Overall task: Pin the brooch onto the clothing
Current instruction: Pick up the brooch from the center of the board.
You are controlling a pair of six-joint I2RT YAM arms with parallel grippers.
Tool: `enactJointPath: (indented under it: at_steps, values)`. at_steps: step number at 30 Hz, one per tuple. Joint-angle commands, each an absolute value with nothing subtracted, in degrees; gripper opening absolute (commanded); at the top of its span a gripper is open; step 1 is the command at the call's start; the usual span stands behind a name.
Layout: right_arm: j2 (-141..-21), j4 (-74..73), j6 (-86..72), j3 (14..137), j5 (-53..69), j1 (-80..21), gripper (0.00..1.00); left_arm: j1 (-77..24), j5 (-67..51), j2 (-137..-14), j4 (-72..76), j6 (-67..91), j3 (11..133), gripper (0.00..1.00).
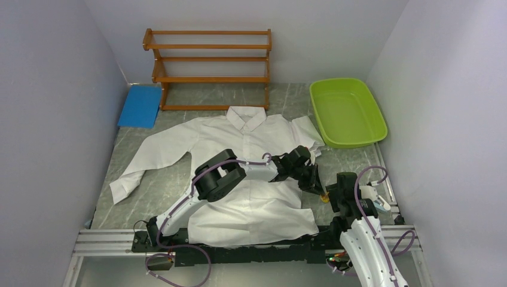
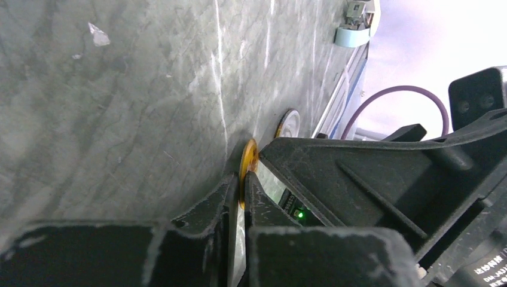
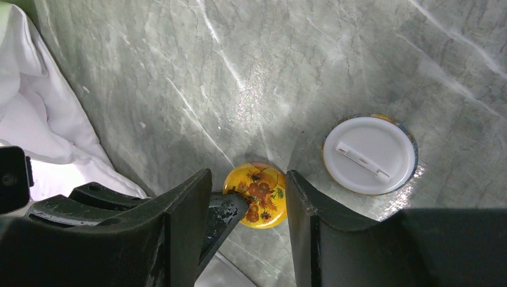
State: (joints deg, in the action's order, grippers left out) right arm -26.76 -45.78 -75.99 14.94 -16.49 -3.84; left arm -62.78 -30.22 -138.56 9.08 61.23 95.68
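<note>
1. The brooch (image 3: 258, 192), a small round yellow badge with a sunflower print, is found over the bare table (image 1: 149, 191) just beside the right hem of the shirt (image 1: 251, 209), not yet on the fabric; whether it is lifted clear cannot be told
2. The left tool (image 2: 242, 182) is seen clenched on the brooch: its two fingers are pressed close on either side of the rim, which is shown edge-on in the left wrist view
3. The right tool (image 3: 248, 179) is held released, its fingers spread wide to either side of the brooch, with nothing gripped
4. A second badge (image 3: 369, 154) is seen lying face down near the brooch, its white back and pin clasp turned up; it is touched by neither tool
5. The shirt is spread flat, front up, with the collar away from the arms
6. The brooch is judged light, stiff and thin, with a glossy face that is likely to slip; a pinch across the rim is judged the surest hold, and the clasp on the back should be left free
7. The shirt is judged soft, thin and crumply; it is likely to bunch and lift under the pin, so it is best held down or pinched into a fold close to the chosen spot
</note>
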Motion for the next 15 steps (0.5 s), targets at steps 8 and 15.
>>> enactJointPath:
  at_steps: [8, 15]
  values:
    - [-25.5, -44.6, -69.3, 20.3, -17.1, -3.6, 0.54, -62.4, -28.4, -131.9, 7.9, 56.2, 92.8, 0.03]
    - [-24.1, -35.7, -57.1, 26.9, -9.9, -3.7, 0.64, -57.9, -27.7, -119.6, 9.4, 52.7, 83.6, 0.03]
